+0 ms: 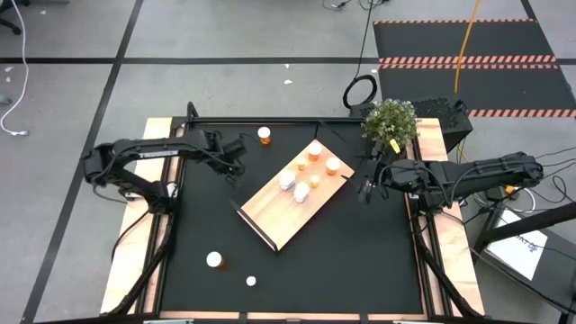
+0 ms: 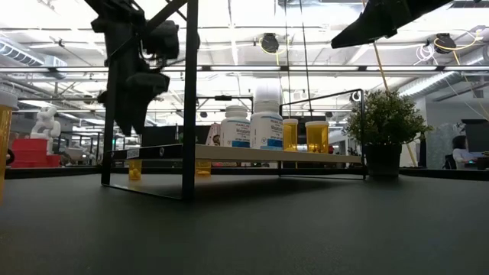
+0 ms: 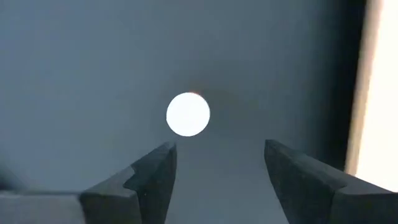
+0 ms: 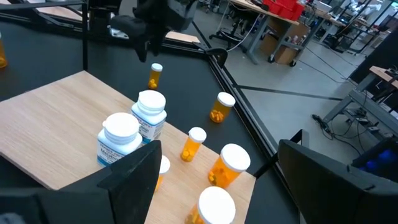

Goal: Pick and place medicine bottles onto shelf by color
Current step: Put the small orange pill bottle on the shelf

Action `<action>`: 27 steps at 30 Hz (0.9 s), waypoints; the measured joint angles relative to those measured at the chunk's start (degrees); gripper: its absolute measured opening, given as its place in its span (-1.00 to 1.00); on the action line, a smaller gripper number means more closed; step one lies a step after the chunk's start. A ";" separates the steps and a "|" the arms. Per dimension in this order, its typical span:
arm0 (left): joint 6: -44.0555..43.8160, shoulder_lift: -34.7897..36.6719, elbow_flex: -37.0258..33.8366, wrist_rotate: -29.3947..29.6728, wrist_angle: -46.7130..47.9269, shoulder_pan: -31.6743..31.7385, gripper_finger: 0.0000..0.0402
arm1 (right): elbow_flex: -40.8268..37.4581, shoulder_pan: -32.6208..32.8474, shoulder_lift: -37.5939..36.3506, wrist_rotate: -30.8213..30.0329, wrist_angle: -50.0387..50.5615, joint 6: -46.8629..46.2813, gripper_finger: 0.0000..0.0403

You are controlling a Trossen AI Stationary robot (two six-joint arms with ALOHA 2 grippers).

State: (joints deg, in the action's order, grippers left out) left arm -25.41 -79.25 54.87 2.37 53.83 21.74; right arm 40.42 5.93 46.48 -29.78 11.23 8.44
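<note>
Your left hand [image 3: 217, 180] hung with fingers apart above an orange bottle [image 1: 265, 135] on the counter. Your right hand [image 1: 364, 191] waited beside the shelf [image 1: 270, 216], fingers apart.

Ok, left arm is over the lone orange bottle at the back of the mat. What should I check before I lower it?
1. Left gripper jaws apart: ok.
2. White cap centred between the jaws: not ok, it sits nearer one jaw.
3. Orange bottle upright, alone on the mat: ok.
4. Height above the cap: cannot tell.
5. Bare space on the shelf: ok.
6. Right gripper out of the way, at the shelf's other side: ok.
</note>
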 joint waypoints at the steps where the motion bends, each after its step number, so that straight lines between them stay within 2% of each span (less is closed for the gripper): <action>1: -0.51 -0.64 -0.02 0.07 0.28 0.00 0.24 | 0.00 0.00 0.00 0.02 -0.01 -0.02 0.56; 6: -2.16 -2.48 0.00 0.73 -0.25 0.00 0.32 | 0.00 0.00 -0.02 0.01 0.00 -0.12 0.56; 12: -0.72 -2.86 0.02 3.80 -1.35 0.87 0.34 | 0.00 0.00 0.00 0.02 -0.01 -0.19 0.56; 20: 2.78 -3.07 0.02 2.14 -2.88 3.86 0.34 | 0.00 0.00 -0.02 0.02 -0.03 -0.14 0.56; 27: 4.64 -7.10 0.07 0.67 -3.72 4.45 0.34 | 0.00 0.00 0.00 0.02 -0.03 -0.04 0.56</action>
State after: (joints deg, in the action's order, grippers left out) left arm -20.78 -86.35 54.94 3.05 50.10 26.19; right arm 40.42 5.93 46.48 -29.76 11.20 8.40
